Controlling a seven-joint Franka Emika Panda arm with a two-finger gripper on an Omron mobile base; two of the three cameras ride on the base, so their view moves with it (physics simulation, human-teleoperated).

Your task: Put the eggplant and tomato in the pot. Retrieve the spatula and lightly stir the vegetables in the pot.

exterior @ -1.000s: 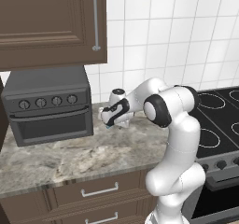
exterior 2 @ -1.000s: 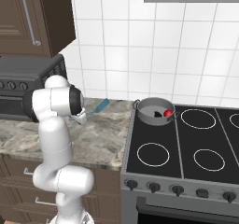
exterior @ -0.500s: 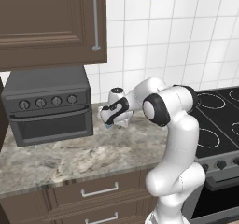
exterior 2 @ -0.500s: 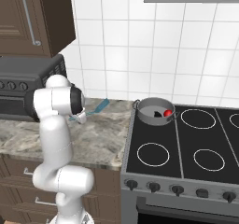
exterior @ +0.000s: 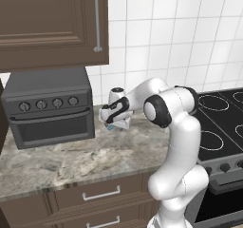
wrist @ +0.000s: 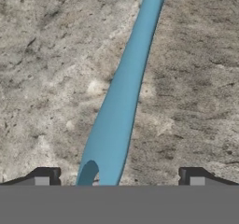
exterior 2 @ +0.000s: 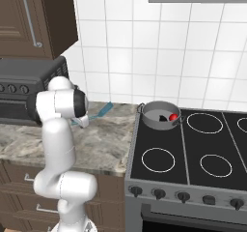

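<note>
The light blue spatula [wrist: 122, 92] lies flat on the speckled stone counter, its long handle running up the hand view. My gripper [wrist: 119, 177] hangs just above the handle's end. It is open, with one fingertip [wrist: 46, 176] on each side of the handle and not touching it. In the left base view the gripper [exterior: 114, 123] points down at the counter beside the toaster oven. The spatula's blade [exterior 2: 104, 109] shows past my arm. The grey pot [exterior 2: 149, 121] sits on the back left burner with the red tomato [exterior 2: 172, 117] inside. A dark shape next to the tomato may be the eggplant.
A dark toaster oven [exterior: 47, 106] stands on the counter just left of the gripper, under a brown wall cabinet [exterior: 52, 25]. The black stove [exterior 2: 193, 153] with its ringed burners lies to the right of the counter. Tiled wall runs behind.
The hand has risen slightly and turned over the spatula handle. The jaws stay wide and nothing else has moved.
</note>
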